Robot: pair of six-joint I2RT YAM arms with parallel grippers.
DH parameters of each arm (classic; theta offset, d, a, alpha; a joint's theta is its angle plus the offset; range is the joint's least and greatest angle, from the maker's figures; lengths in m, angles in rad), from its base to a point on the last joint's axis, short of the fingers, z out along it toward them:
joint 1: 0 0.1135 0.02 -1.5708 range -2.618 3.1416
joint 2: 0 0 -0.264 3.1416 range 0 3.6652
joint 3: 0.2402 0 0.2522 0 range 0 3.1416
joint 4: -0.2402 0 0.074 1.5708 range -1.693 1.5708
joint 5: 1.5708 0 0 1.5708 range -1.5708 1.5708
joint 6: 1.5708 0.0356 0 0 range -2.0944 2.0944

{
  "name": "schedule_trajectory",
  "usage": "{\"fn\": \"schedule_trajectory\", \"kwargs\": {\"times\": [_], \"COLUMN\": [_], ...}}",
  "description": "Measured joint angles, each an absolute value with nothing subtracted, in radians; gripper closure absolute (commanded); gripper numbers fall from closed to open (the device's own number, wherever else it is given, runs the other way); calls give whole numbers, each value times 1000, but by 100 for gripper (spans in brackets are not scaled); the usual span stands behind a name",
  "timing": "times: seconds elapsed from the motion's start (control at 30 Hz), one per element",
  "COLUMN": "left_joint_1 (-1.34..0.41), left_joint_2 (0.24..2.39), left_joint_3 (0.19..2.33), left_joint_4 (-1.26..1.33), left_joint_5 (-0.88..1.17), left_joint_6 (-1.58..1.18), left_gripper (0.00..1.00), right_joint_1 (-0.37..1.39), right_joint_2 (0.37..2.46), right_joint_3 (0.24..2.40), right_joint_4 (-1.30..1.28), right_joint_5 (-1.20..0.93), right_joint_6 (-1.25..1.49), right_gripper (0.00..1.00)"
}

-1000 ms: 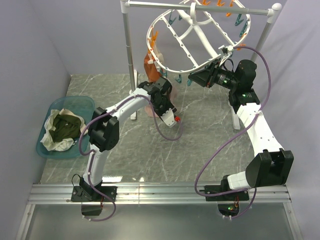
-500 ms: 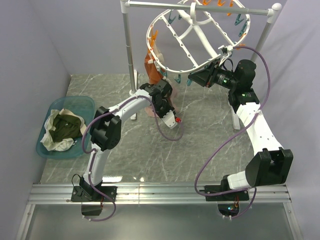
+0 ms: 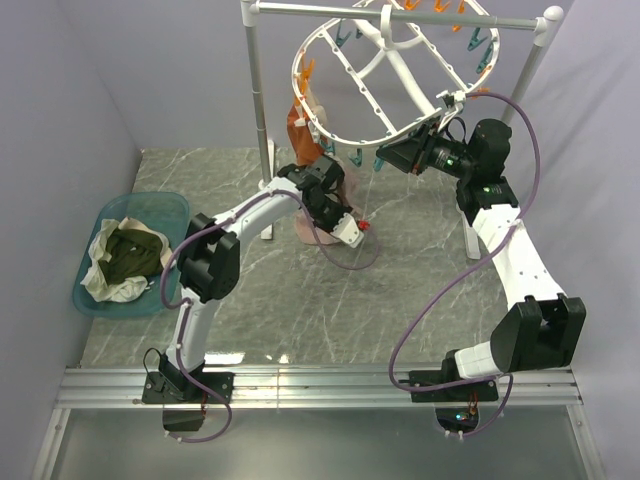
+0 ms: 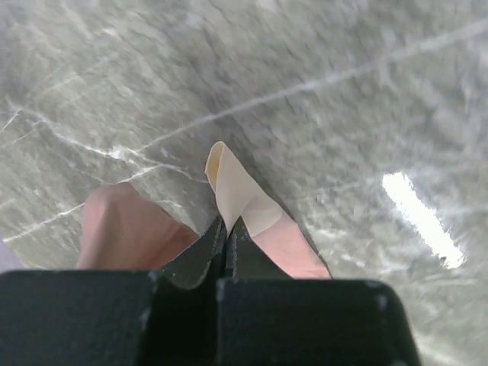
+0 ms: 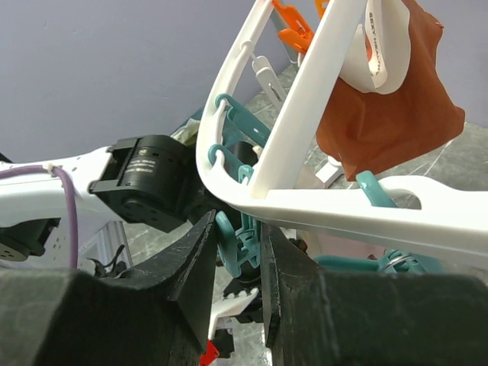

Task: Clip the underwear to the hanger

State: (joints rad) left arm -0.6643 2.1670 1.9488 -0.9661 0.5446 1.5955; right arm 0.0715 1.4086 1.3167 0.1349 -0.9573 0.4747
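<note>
The left gripper [image 4: 226,229] is pinched tight on the underwear [image 4: 126,229]. It is low over the tabletop [image 3: 420,300], near the middle of the far edge. Bare tabletop spreads from there to the near edge. The right gripper [image 5: 238,223] squeezes a teal peg [image 5: 245,245] on the hanger's [image 5: 305,114] low rim, high above the far edge.

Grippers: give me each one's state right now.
Left gripper: shut, pinching a fold of the underwear.
Right gripper: closed on a teal peg under the hanger rim.
</note>
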Motion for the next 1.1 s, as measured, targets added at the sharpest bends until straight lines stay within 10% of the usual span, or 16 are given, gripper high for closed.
{"fn": "schedule_trajectory", "kwargs": {"times": [1.1], "left_joint_1": [-729], "left_joint_2": [1657], "left_joint_3": [1339], "left_joint_4": [7], "left_joint_5": [380], "left_joint_6": [1156], "left_gripper": [100], "right_joint_1": [72], "right_joint_2": [1475], "right_joint_3": [1375], "right_joint_4": [73], "right_joint_5": [-936], "right_joint_6": [462], "right_gripper": [100]}}
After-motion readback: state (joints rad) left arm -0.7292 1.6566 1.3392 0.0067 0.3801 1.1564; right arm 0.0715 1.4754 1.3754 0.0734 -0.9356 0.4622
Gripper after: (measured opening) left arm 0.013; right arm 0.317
